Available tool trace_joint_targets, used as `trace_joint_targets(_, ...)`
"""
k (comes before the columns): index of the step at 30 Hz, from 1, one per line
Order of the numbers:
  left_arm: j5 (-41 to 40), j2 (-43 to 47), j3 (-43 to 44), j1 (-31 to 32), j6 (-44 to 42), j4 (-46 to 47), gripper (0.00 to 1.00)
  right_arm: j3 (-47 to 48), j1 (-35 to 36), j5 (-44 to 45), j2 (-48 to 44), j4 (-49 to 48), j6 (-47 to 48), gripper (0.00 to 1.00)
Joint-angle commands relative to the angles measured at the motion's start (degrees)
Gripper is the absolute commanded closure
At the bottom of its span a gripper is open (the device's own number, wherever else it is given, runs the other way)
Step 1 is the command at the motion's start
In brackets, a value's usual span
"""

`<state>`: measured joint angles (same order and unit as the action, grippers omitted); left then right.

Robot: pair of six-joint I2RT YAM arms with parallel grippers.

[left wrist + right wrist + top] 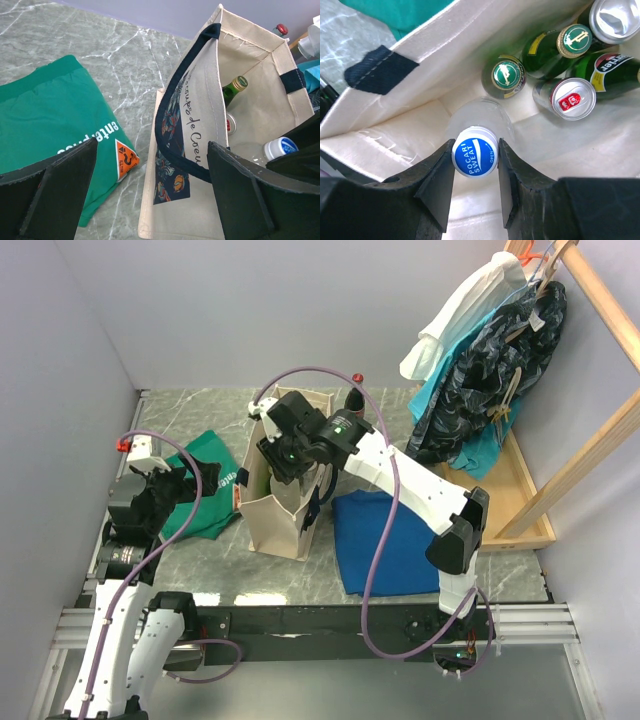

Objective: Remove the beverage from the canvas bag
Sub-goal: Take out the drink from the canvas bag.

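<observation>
Bottle (475,157), blue-capped, is standing by the canvas bag (445,55) wall; right gripper (475,143) is squeezing its cap, left gripper (152,145) gaping.

Found bag (283,508) gaping upward, mouth largely filled by right hand (475,150) clamped on Pocari bottle (480,117). Hemmed that bottle with bag wall close on one side, green bottles (507,75) and cans (570,100) leaning just beyond. Offered passage only through the top. Draped navy handle (161,125) over the wall facing left hand (152,145), spread wide. Flanked bag with flat green cloth (205,495) and blue cloth (385,540); left red-capped bottle behind.
</observation>
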<state>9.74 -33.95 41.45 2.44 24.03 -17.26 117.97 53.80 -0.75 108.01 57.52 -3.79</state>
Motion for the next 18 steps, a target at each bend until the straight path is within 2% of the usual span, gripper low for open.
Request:
trace_joint_targets(1, 0.4, 0.7, 1.0, -0.1, -1.0, 1.1, 0.04, 6.0, -0.1, 0.6, -3.8, -4.3, -0.5, 1.00)
trace_joint_targets(18, 0.5, 0.6, 1.0, -0.1, -1.0, 1.2, 0.04, 4.5, 0.0, 3.4, -7.5, -5.6, -1.0, 1.00)
